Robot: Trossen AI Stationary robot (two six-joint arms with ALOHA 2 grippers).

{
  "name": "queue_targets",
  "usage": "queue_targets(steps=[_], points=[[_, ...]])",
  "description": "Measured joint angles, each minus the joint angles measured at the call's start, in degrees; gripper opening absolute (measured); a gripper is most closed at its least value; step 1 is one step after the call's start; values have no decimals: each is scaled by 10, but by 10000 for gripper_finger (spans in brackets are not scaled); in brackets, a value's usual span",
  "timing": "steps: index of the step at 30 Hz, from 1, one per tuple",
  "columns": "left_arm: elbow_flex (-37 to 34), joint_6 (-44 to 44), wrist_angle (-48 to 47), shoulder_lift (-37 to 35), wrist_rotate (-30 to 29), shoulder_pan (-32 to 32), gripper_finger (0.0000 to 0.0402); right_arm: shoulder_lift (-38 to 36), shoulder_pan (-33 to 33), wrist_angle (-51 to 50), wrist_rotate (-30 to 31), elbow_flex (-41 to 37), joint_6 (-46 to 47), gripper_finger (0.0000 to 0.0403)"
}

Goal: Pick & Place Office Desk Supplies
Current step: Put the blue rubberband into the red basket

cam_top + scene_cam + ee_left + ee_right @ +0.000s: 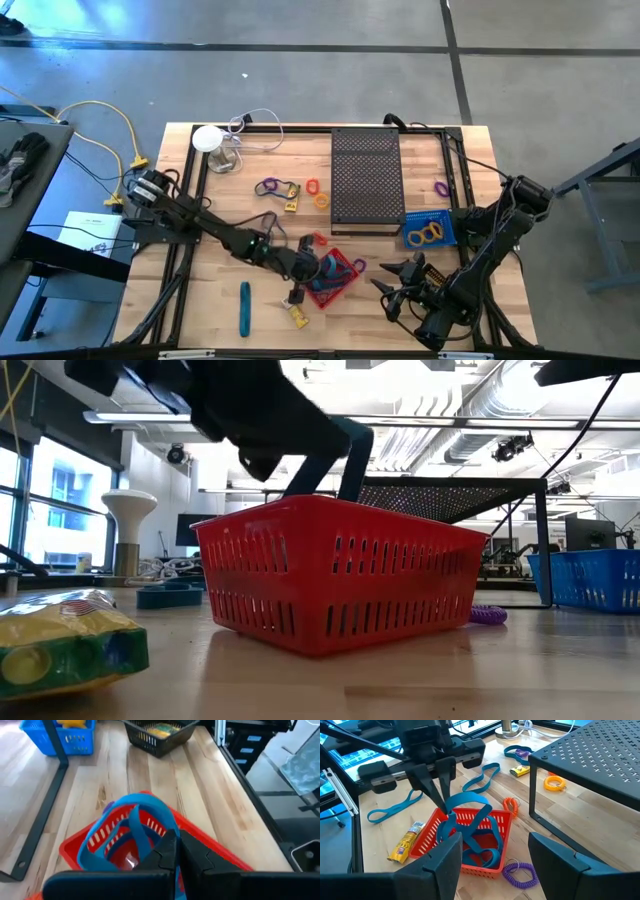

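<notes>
Left gripper, poised directly over the red slotted plastic basket near the table's front centre; its two dark fingers are pressed together on a fold of the wide blue elastic band, whose lower loops already lie inside the basket while the upper loop stands above the rim. The band appears light, limp and stretchy; it drapes and twists under its own weight, so it is best taken by pinching a single flat run of the strap near the top of a loop, as here; a grip on the slack bottom would probably let it slide or snag on the basket slots. Right gripper, waiting just to the right of the basket, jaws partly open and empty.

Other supplies lie loose on the light wooden slatted table: a purple coiled cord loop just beside the basket; an orange coiled loop beyond it; a yellow packet and a second blue band flat on the wood alongside; a teal band near the front edge. The coils look springy and should be hooked or pinched across one side of the ring; the packet looks thin and crinkly, likely slippery, best taken across its narrow width. Yellow rings sit in the blue plastic basket beside the black perforated metal stand.
</notes>
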Motion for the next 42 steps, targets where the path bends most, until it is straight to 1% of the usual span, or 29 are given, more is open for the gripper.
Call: queue_targets(steps=[5,8,13,16,17,21,23,25,27,32,36,39,42], points=[[22,-2,-35,1,-10,-6,1,0,0,2,0,0,-1,215],[45,-4,-79,22,-17,-4,1,0,0,2,0,0,-1,215],[110,13,-186,81,-15,-3,1,0,0,9,-2,0,-8,215],[136,9,-207,96,-36,-3,1,0,0,11,-4,0,-10,215],[142,8,-215,100,-32,-3,1,0,0,11,-4,0,-10,215],[151,7,-234,103,22,-3,1,0,0,12,-7,0,-10,215],[151,10,-244,110,34,-3,2,0,0,12,-12,0,-10,215],[150,10,-259,115,36,-4,2,0,0,12,-14,0,-10,215],[151,13,-253,122,36,-4,2,0,0,13,-14,0,-10,215],[150,40,-261,122,19,-3,3,0,0,16,-14,0,-10,215],[150,68,-250,122,19,-12,4,0,0,15,-14,0,-10,215],[150,88,-249,122,14,-21,19,0,0,15,-15,0,-10,215],[150,90,-248,122,1,-28,48,0,0,15,-15,0,-10,215]])
